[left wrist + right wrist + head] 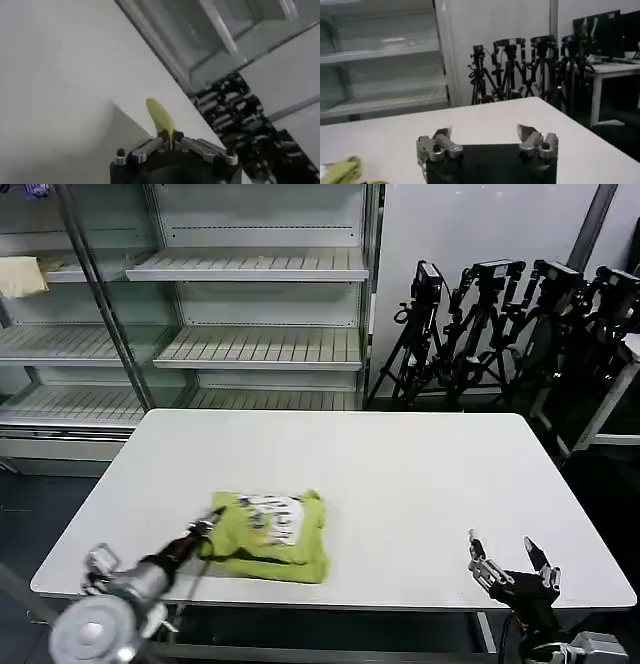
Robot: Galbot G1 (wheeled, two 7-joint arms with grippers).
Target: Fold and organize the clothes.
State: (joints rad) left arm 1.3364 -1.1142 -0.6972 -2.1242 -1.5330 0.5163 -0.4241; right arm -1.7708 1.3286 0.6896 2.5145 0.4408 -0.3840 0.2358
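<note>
The left end effector (205, 527) is raised over the near-left part of the tabletop (420, 474), its fingertips at the left edge of the lime T-shirt (270, 534). In the left wrist view a thin flap of yellow-green fabric (161, 119) stands up between the closed-in fingers, so this end effector is clamped on the shirt's edge. The right end effector (505, 559) hovers near the front edge of the tabletop on the right, fingers spread apart and holding nothing — well apart from the garment.

The T-shirt lies as a compact, already folded bundle toward the near-left of the tabletop, white graphic (272, 514) facing up. Its long axis looks to run roughly left to right, parallel to the front edge. From the left end effector the bulk of the shirt extends rightward and slightly away; from the right end effector it lies far off to the left, a corner of it showing at the edge of the right wrist view (342, 171).

The left arm is plainly the nearer one, and any further tuck or shift of the bundle likely turns on that pinch at the left edge.

Beyond the tabletop stand wire shelves (250, 304) and a row of black tripods (500, 324).
</note>
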